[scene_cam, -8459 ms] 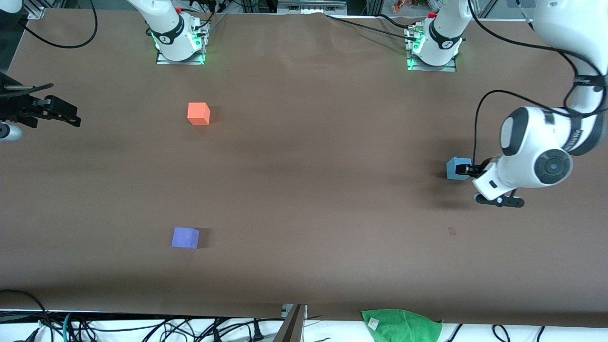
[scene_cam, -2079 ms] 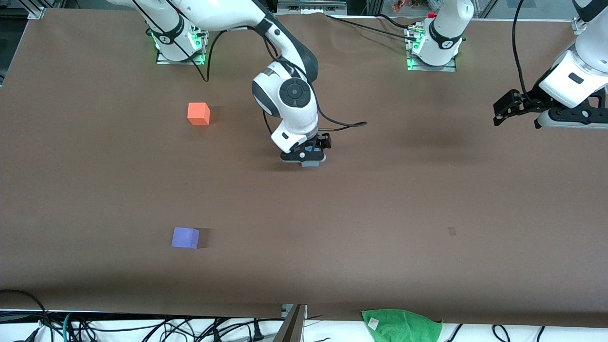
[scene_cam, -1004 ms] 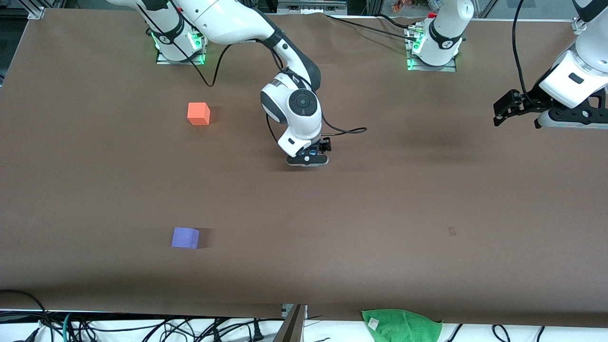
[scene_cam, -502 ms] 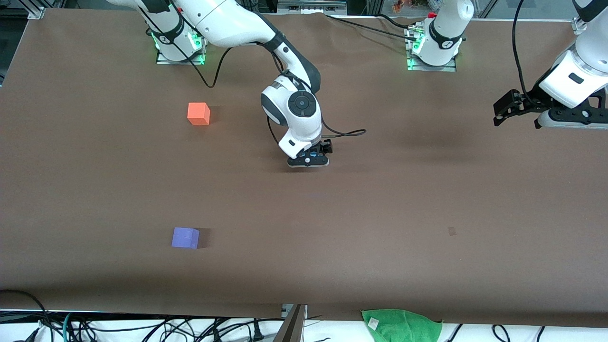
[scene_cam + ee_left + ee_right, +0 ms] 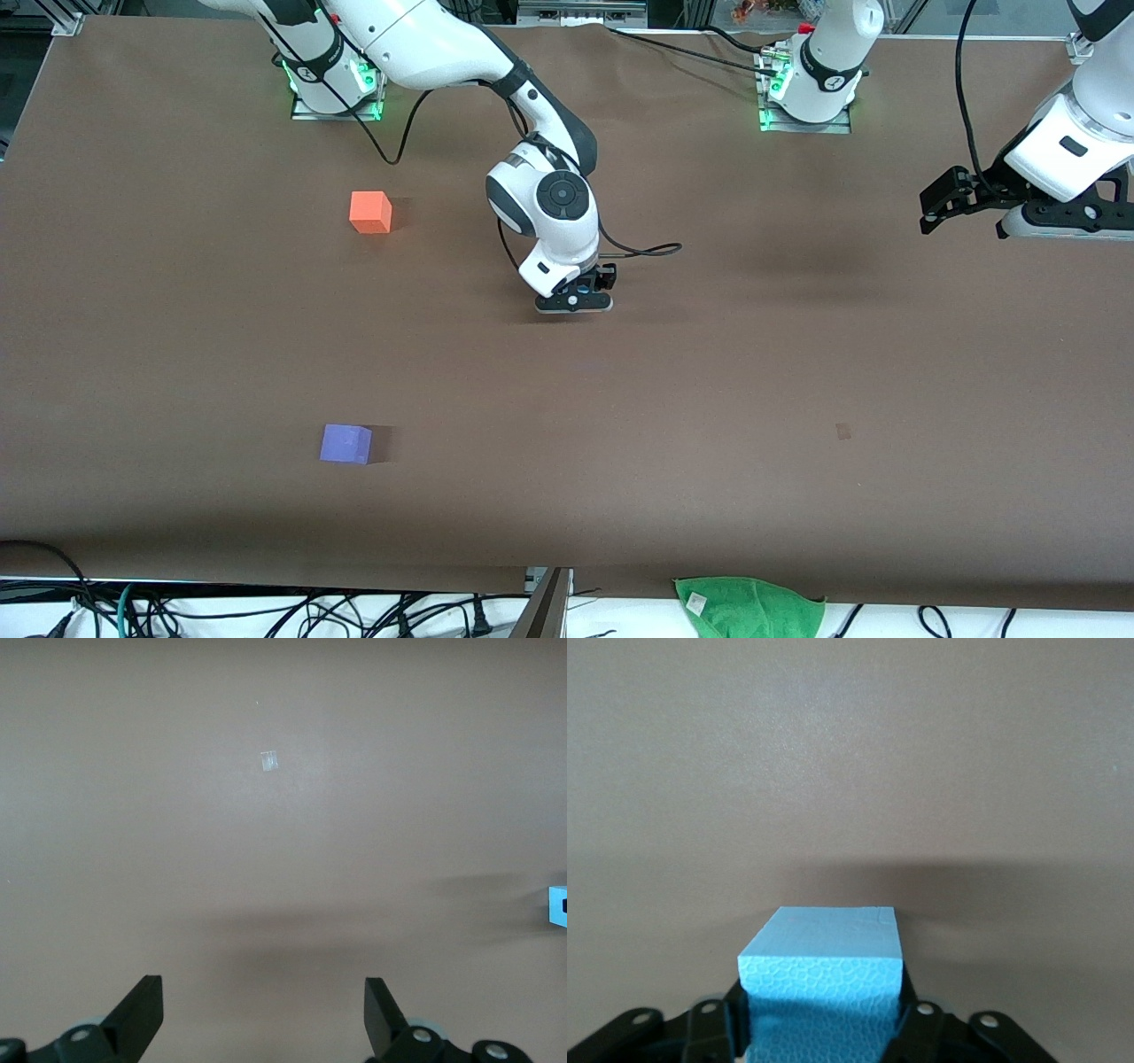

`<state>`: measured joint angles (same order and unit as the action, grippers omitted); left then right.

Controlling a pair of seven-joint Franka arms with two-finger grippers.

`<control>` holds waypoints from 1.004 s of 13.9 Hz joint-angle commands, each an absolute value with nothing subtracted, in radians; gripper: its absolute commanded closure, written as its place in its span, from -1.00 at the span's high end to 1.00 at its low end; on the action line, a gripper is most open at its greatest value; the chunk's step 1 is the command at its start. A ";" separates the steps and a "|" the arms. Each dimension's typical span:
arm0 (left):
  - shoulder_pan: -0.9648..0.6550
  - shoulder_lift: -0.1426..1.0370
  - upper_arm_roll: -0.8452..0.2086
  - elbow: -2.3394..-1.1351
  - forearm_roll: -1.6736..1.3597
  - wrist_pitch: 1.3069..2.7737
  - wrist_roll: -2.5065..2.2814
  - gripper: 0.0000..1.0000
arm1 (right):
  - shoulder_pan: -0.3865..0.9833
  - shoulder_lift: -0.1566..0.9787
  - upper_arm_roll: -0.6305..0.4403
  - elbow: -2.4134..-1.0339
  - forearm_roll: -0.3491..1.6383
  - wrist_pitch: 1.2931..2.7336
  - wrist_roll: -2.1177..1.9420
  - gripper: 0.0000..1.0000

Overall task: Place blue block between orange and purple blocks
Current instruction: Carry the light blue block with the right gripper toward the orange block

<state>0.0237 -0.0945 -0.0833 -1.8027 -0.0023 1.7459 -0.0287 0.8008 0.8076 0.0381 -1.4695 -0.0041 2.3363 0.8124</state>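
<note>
Mid-table, right gripper (image 5: 574,302) jaws clamp the blue block (image 5: 824,988), seemingly level; left gripper (image 5: 941,202) jaws parted, empty.

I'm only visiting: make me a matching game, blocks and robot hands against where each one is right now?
Things:
1. blue block
2. orange block
3. purple block
4. left hand

Places:
A. waits open over bare table at the left arm's end
B. on the table, nearest the front camera
C. gripped in the right hand
D. on the table, near the right arm's base

Pairs: 1-C, 2-D, 3-B, 4-A
</note>
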 commanded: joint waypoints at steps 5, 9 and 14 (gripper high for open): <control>0.023 -0.092 -0.087 -1.789 0.015 1.729 -0.011 1.00 | 0.763 0.746 0.026 -1.457 -0.015 2.269 0.749 -0.32; 0.023 -0.094 -0.087 -1.790 0.015 1.727 -0.015 1.00 | 0.652 0.632 0.026 -1.459 -0.002 2.090 0.672 -0.32; 0.023 -0.094 -0.092 -1.790 0.015 1.727 -0.018 1.00 | 0.505 0.551 0.012 -1.466 0.003 1.866 0.446 -0.32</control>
